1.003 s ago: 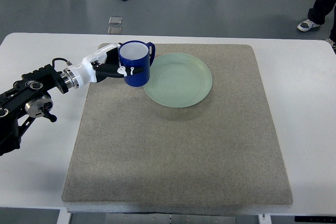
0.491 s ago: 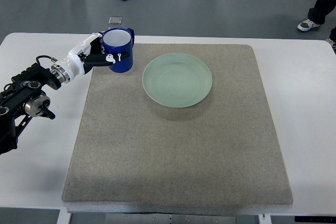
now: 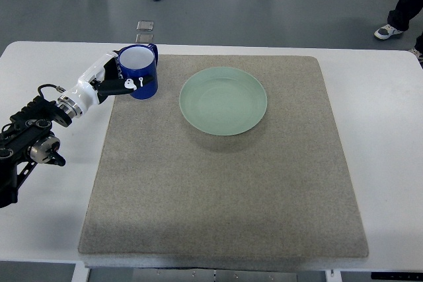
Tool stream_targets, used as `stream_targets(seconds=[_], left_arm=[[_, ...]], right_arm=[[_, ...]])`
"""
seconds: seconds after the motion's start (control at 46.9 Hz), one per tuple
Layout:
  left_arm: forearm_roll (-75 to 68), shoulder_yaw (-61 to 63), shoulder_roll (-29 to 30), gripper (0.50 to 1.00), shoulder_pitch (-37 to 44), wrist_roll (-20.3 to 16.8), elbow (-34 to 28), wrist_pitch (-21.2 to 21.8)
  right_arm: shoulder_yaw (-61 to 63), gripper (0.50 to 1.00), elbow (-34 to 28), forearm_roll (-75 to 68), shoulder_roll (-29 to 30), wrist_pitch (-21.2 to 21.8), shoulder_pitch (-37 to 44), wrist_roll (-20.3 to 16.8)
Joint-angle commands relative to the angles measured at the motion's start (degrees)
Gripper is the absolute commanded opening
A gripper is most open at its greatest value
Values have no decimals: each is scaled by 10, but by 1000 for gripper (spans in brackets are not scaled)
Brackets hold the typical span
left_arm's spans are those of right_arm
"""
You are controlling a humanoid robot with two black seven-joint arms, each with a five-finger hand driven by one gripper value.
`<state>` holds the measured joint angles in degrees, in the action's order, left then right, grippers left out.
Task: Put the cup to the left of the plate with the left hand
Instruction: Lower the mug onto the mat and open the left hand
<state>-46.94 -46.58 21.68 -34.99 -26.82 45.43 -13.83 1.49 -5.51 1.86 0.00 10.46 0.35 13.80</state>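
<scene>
we see the left hand point(image 3: 115, 80) with fingers wrapped round the blue cup point(image 3: 138, 70), at the grey mat's point(image 3: 225, 183) far left corner, left of the green plate point(image 3: 223, 100), on a white table point(image 3: 46, 216).

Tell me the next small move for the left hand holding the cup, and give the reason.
Probably lower the blue cup straight down and open the fingers. The left hand grips it over the mat's far-left corner, already clear to the left of the green plate, so no more sideways travel seems needed.
</scene>
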Motion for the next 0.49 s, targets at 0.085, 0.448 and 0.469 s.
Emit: stream_targets(seconds=[0.085, 0.448, 0.469], left_arm=[[0, 0, -7, 690, -1, -30, -19, 4], [1, 33, -16, 698, -1, -38, -26, 46], [1, 33, -18, 701, 0, -38, -26, 46]], right_arm=[[0, 932, 0, 1, 0, 0, 0, 0], [0, 932, 0, 0, 0, 0, 0, 0], [0, 932, 0, 1, 0, 0, 0, 0]])
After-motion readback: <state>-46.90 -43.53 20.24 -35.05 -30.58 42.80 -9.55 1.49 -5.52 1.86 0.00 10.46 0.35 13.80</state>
